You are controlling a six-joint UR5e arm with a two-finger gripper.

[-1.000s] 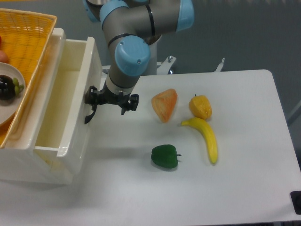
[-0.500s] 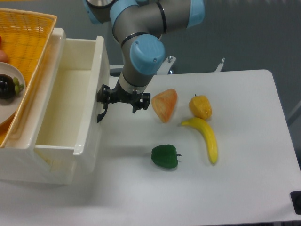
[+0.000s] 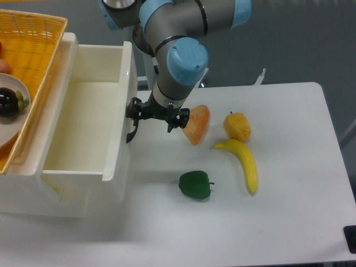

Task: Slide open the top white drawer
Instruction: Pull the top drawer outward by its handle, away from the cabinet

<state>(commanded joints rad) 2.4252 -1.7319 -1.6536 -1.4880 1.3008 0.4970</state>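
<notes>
The top white drawer [image 3: 125, 78] stands pulled far out to the right from the cabinet at the left, its cream inside bare. Its curved black handle [image 3: 131, 134] runs along the drawer's right outer face. My gripper [image 3: 136, 115] hangs under the blue and grey wrist right against that face, wide open at the handle's upper part. The fingers are dark against the dark handle, so the exact contact is hard to make out.
A yellow wicker basket [image 3: 30, 39] with a plate and a dark fruit [image 3: 8, 103] sits on the cabinet top. On the table lie an orange fruit slice [image 3: 196, 123] just right of my gripper, a yellow pepper [image 3: 237, 125], a banana [image 3: 245, 162] and a green pepper [image 3: 195, 184].
My gripper has travelled right by about a hand's width, and the drawer front has come with it, so the drawer stands further open. The fruits have not moved.
</notes>
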